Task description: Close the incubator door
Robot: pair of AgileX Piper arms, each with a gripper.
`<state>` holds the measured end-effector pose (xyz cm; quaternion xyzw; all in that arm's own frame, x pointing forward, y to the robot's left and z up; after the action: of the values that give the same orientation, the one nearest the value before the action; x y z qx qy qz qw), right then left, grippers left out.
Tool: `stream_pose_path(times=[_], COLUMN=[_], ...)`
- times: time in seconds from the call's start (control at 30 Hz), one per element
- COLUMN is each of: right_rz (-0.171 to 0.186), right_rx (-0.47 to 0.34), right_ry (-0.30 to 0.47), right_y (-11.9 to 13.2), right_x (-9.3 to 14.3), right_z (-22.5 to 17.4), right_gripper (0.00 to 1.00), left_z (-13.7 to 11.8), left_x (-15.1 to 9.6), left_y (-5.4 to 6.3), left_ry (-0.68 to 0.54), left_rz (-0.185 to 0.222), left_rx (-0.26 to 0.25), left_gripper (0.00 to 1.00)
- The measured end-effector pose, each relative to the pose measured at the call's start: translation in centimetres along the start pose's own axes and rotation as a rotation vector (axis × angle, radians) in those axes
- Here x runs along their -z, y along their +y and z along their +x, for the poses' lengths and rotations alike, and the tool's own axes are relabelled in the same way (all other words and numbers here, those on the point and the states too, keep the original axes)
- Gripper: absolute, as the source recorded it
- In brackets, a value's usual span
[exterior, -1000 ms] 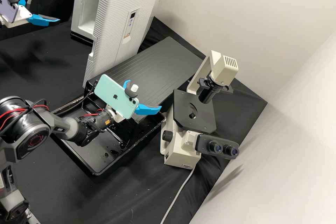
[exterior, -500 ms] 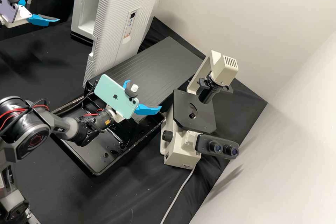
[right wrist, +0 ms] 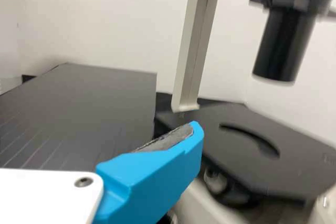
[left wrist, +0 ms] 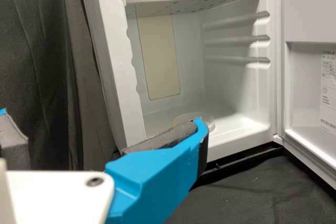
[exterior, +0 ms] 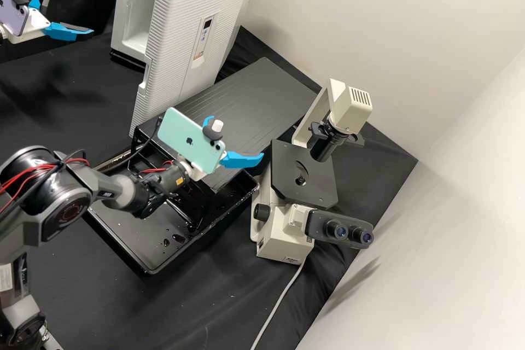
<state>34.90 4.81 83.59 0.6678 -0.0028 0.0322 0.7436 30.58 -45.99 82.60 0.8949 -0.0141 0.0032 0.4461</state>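
The incubator door (exterior: 183, 49) stands open near the surface (exterior: 235, 301)'s far edge; left pincer (exterior: 72, 11), released, faces the incubator chamber (exterior: 139, 19); right pincer (exterior: 235, 138), released, near inverted microscope (exterior: 281, 235).

A beige microscope (exterior: 287, 235) stands upright on black cloth (exterior: 219, 306). Its stage (exterior: 314, 186) is black and flat, with a curved slot; above the stage hangs a dark tube (exterior: 325, 149) under a vented lamp (exterior: 353, 112). Two eyepieces (exterior: 348, 233) sit at the near side, a round black knob (exterior: 262, 211) on the left. A pale cable (exterior: 278, 306) trails from the base. Left of it is a black tray (exterior: 136, 261) with dark spots on its floor; a grooved grey board (exterior: 257, 98) slopes beyond. A pale wall (exterior: 437, 65) rises behind.
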Motion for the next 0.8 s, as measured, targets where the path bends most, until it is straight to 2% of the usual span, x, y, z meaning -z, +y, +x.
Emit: stream_pose_path(times=[0.2,0.4,0.5,0.8], right_rz=[-0.048,-0.07,-0.096,-0.135], right_rx=[-0.064,-0.144,-0.168,-0.234], right_ry=[0.049,0.108,0.122,0.16], right_y=[1.2,3.0,3.8,6.5], right_x=[1.0,2.5,3.2,5.9], right_z=[3.1,6.5,8.1,11.8], right_gripper=[1.0,1.0,1.0,1.0], left_z=[0.0,0.0,0.0,0.0], left_x=[0.0,0.0,0.0,0.0], left_y=[0.0,0.0,0.0,0.0], left_ry=[0.0,0.0,0.0,0.0], left_rz=[0.0,0.0,0.0,0.0], left_rx=[0.0,0.0,0.0,0.0], left_gripper=[1.0,1.0,1.0,1.0])
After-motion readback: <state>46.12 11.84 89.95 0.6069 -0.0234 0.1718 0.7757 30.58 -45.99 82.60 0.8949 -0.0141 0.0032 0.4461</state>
